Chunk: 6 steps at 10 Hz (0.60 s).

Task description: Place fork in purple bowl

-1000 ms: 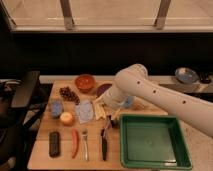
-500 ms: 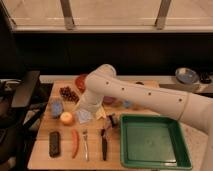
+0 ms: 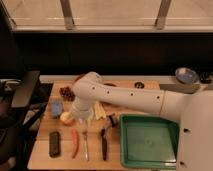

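Observation:
The fork (image 3: 85,144) is a slim silver piece lying lengthwise near the front edge of the wooden board (image 3: 45,150), between an orange carrot (image 3: 75,142) and a black-handled utensil (image 3: 104,145). My white arm reaches in from the right. Its gripper (image 3: 83,119) hangs low over the board, just behind the fork's tine end and beside a round yellow-orange fruit (image 3: 66,118). The purple bowl is hidden behind my arm. Only the rim of the orange-red bowl (image 3: 78,78) shows at the back.
A green tray (image 3: 150,141) sits at the front right. A black rectangular block (image 3: 54,144) lies at the front left. A blue item (image 3: 56,107), dark grapes (image 3: 65,92) and pale yellow strips (image 3: 99,111) are on the board. A grey-blue bowl (image 3: 186,76) stands far right.
My arm has swung left across the board and lowered. The gripper now sits over the fork's end, and the arm now covers the purple bowl.

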Available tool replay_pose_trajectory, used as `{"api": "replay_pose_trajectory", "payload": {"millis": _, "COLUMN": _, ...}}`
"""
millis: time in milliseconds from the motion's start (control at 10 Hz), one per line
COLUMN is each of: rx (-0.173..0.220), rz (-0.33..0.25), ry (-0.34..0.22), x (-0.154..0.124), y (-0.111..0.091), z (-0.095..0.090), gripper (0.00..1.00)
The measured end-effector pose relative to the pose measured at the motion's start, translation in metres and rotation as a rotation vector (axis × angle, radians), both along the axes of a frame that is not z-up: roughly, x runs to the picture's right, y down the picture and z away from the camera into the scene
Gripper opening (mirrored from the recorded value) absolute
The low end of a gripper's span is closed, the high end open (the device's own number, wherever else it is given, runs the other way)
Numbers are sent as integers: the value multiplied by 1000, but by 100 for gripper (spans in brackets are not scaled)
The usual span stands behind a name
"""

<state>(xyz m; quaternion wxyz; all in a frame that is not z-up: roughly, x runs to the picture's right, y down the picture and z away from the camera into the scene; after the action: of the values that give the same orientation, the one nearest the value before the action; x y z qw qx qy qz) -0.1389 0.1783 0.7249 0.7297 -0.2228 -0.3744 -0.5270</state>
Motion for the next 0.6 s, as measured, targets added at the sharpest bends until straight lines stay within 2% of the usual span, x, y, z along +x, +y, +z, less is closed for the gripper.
{"api": "replay_pose_trajectory", "payload": {"millis": 200, "rx": -32, "rz": 4, "ry": 10, "x": 8, "y": 14, "z": 6, "gripper": 68}}
{"api": "replay_pose_trajectory", "payload": {"millis": 600, "rx": -38, "rz": 8, "ry": 11, "x": 10, "y": 16, "z": 7, "gripper": 68}}
